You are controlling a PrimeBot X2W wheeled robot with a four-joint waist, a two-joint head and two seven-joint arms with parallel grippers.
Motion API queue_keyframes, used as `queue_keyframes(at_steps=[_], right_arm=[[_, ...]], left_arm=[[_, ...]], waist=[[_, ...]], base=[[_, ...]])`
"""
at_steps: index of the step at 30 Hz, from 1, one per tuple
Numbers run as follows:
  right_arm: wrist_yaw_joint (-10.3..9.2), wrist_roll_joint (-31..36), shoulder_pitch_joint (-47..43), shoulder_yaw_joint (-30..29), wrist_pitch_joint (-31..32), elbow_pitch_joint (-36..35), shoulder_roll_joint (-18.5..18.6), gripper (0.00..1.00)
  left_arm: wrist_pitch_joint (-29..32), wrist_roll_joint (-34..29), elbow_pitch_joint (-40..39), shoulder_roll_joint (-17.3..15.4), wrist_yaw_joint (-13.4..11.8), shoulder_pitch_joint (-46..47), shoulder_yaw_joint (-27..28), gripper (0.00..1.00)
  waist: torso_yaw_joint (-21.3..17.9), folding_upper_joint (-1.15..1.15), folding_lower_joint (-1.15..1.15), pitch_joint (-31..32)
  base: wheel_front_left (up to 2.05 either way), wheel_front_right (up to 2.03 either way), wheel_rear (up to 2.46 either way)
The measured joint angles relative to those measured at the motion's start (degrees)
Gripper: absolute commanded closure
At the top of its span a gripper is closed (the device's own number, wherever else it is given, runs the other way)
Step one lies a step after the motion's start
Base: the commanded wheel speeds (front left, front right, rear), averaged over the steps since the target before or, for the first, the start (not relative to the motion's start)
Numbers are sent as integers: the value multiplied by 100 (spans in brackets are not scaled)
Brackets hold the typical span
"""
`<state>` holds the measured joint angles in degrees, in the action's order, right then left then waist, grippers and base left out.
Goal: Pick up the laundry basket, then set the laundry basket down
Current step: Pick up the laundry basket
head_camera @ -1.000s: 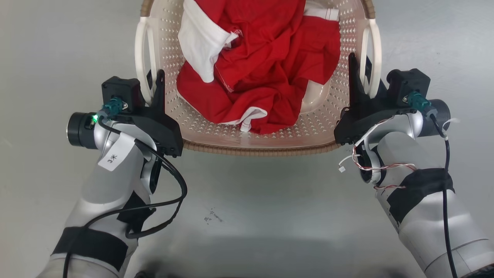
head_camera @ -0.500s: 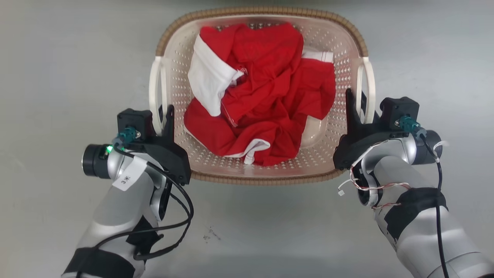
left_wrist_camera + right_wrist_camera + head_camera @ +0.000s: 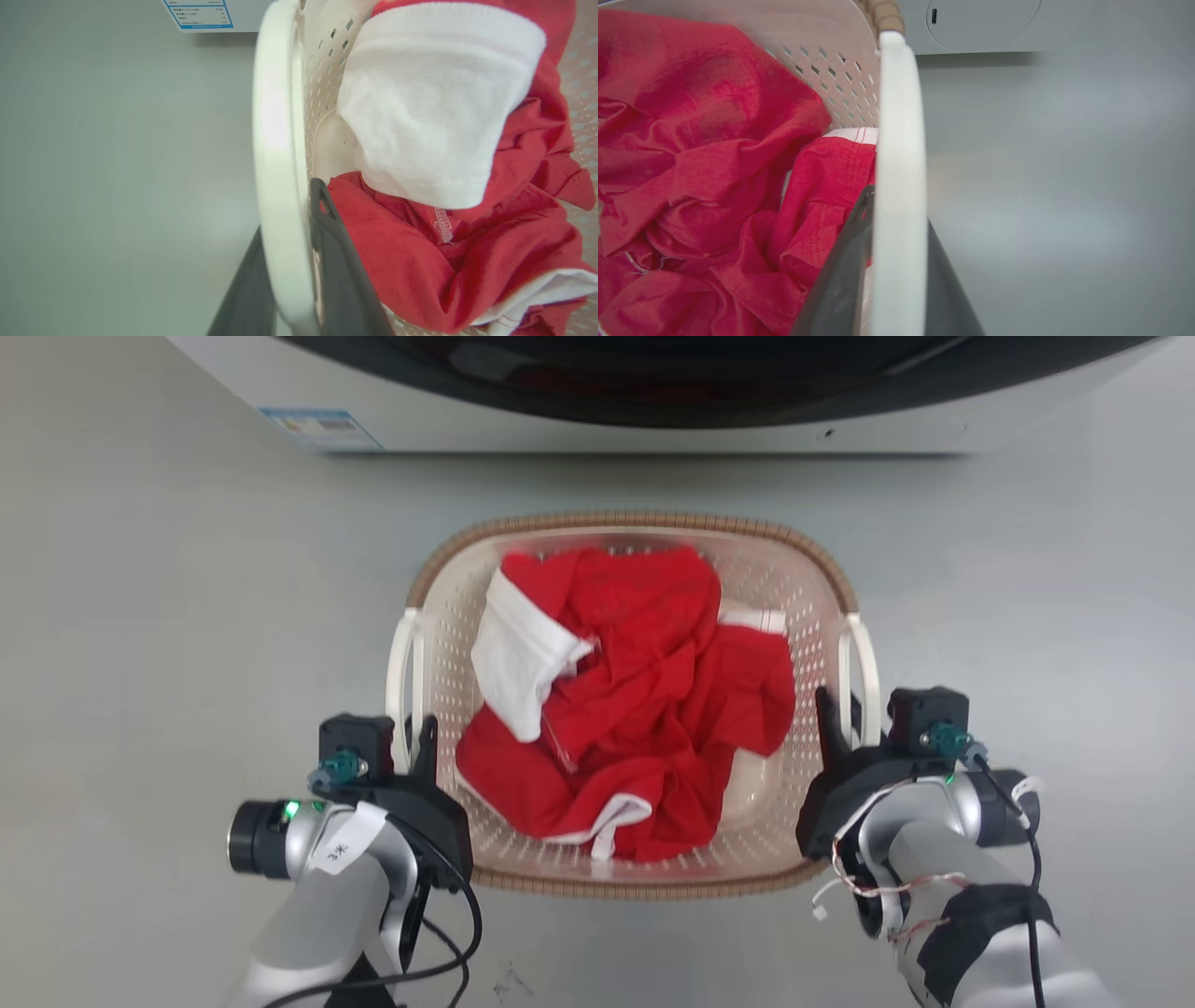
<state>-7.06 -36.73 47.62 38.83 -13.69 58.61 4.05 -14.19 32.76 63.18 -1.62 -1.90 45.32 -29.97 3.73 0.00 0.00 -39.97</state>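
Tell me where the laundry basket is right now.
Head view, centre: the laundry basket is just in front of the washer, between the left gripper and right gripper, whose fingers straddle its white side handles.

Washer (image 3: 653,434) mostly off-frame; laundry basket (image 3: 635,520) floor under clothes (image 3: 653,709).

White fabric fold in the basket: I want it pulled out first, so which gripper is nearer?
Left. On the cream perforated laundry basket, the left gripper clamps the handle beside the white fabric fold; the right gripper clamps the opposite handle, across the red garment.
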Motion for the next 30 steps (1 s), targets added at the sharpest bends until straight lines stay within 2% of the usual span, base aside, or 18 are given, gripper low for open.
queue_keyframes(at_steps=[17,30], right_arm=[[-1,-942,-1155,832,667,-98,14,100],[-53,-1658,-1984,1369,1117,-277,20,100]], left_arm=[[485,476,183,-38,-21,-1094,-661,100],[764,710,360,-64,-21,-1928,-946,100]], waist=[[-35,0,-1,1426],[-82,0,-2,2530]], base=[[0,0,0],[0,0,0]])
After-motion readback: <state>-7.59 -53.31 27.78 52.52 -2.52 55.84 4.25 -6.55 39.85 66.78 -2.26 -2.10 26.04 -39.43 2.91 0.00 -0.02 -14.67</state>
